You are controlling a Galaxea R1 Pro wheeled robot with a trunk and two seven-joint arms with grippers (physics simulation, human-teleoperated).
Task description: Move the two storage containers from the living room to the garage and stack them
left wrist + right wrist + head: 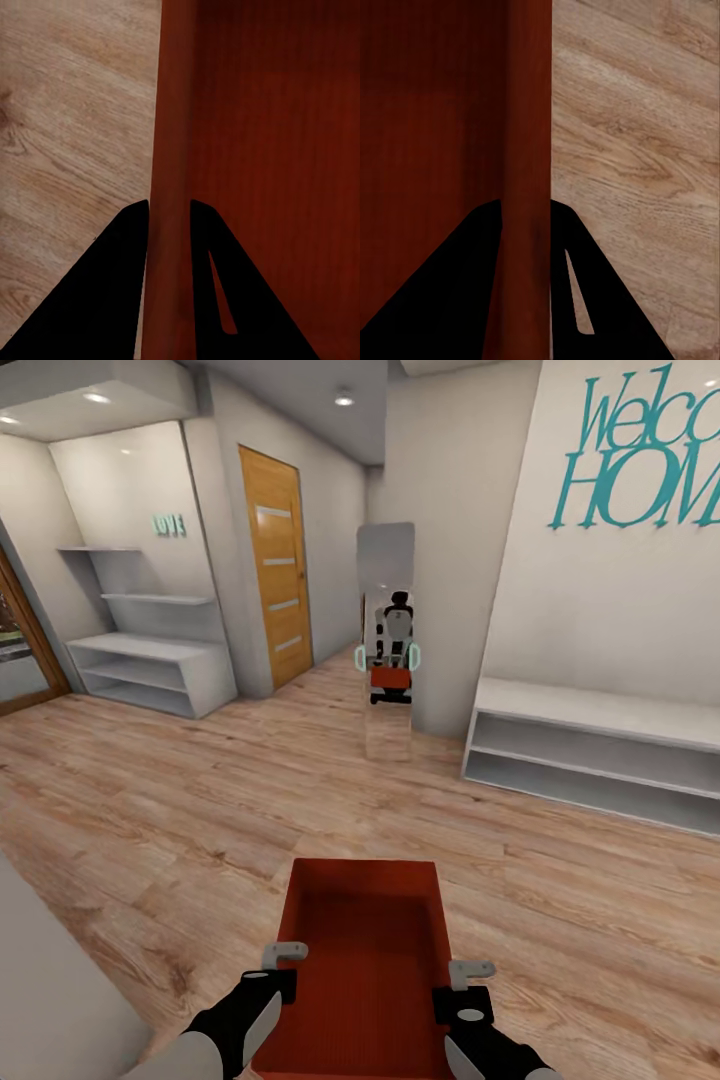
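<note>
One orange-red lidless storage container (pixel 365 950) hangs in front of me above the light wood plank floor, long side pointing away. My left gripper (pixel 285 960) is shut on its left wall, my right gripper (pixel 465 980) on its right wall. In the left wrist view the gripper (pixel 170 206) has its two black fingers clamping the thin ribbed wall (pixel 172 112), one inside and one outside. The right wrist view shows the same pinch by the gripper (pixel 526 204) on the opposite wall (pixel 529 97). The garage is out of view.
A hallway lies ahead. An orange-wood door (pixel 275 565) with frosted strips stands at the left. A tall mirror (pixel 388 620) straight ahead reflects me. White shelf units stand at the left (pixel 150 670) and right (pixel 590 750). A grey surface (pixel 50 990) is near my left side.
</note>
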